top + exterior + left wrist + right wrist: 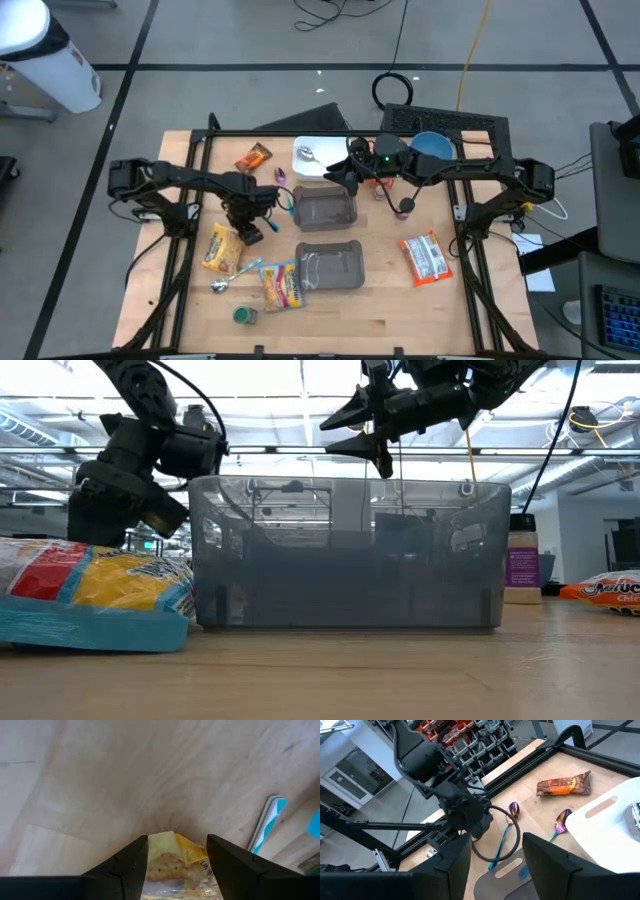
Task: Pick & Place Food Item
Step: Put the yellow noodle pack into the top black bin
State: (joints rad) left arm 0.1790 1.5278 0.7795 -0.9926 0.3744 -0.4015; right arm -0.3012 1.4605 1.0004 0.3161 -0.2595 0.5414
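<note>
A yellow snack bag (221, 249) lies flat on the wooden table, left of centre. My left gripper (249, 231) points steeply down at the bag's far right end. It is open, with one finger on each side of that end (175, 862); I see no touch. My right gripper (338, 176) hangs open high above the table, near the white plate (318, 160) and the far grey container (324, 208). It also shows in the low view (366, 422), with nothing between its fingers.
A second grey container (330, 265) stands nearer the front. Beside it lies a teal-edged snack bag (282, 285). A red-and-white bag (425, 257) lies at the right, and an orange wrapper (254, 157) at the far left. Also here are a spoon (222, 283), a green lid (244, 315) and a blue bowl (430, 146).
</note>
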